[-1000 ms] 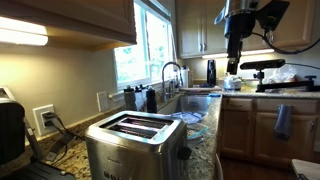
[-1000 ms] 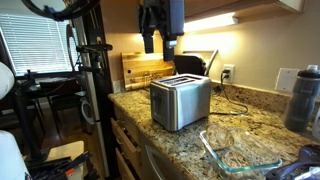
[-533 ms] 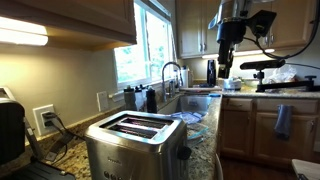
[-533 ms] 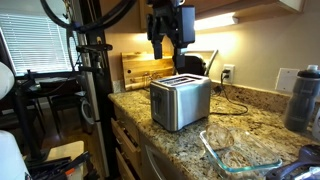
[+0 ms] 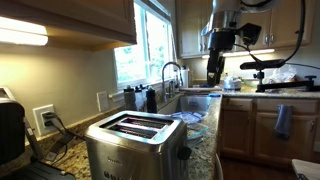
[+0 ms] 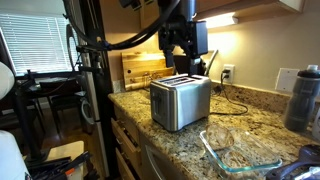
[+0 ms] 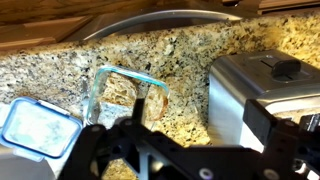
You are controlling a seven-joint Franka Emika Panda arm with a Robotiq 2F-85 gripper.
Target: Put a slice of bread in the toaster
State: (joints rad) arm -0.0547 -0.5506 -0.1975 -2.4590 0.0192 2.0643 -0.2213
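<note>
The brushed steel toaster (image 5: 135,140) stands on the granite counter, its two top slots empty. It also shows in the other exterior view (image 6: 180,100) and at the right of the wrist view (image 7: 262,85). A tan slice of bread (image 7: 152,100) lies in a clear glass dish (image 7: 108,78) beside the toaster. In an exterior view the dish (image 6: 240,150) sits near the counter's front. My gripper (image 7: 200,125) is open and empty. It hangs in the air above the counter in both exterior views (image 5: 213,70) (image 6: 183,63), well above the dish.
A blue-rimmed lid (image 7: 35,130) lies next to the dish. A sink faucet (image 5: 172,75) and bottles (image 5: 140,98) stand by the window. A black appliance (image 5: 10,130) sits behind the toaster. A wooden board (image 6: 145,68) and a large bottle (image 6: 303,100) are also on the counter. Cabinets hang overhead.
My gripper has moved a little sideways and down and now hangs over the gap between the dish and the toaster. It stays open. The toaster and dish have not moved.
</note>
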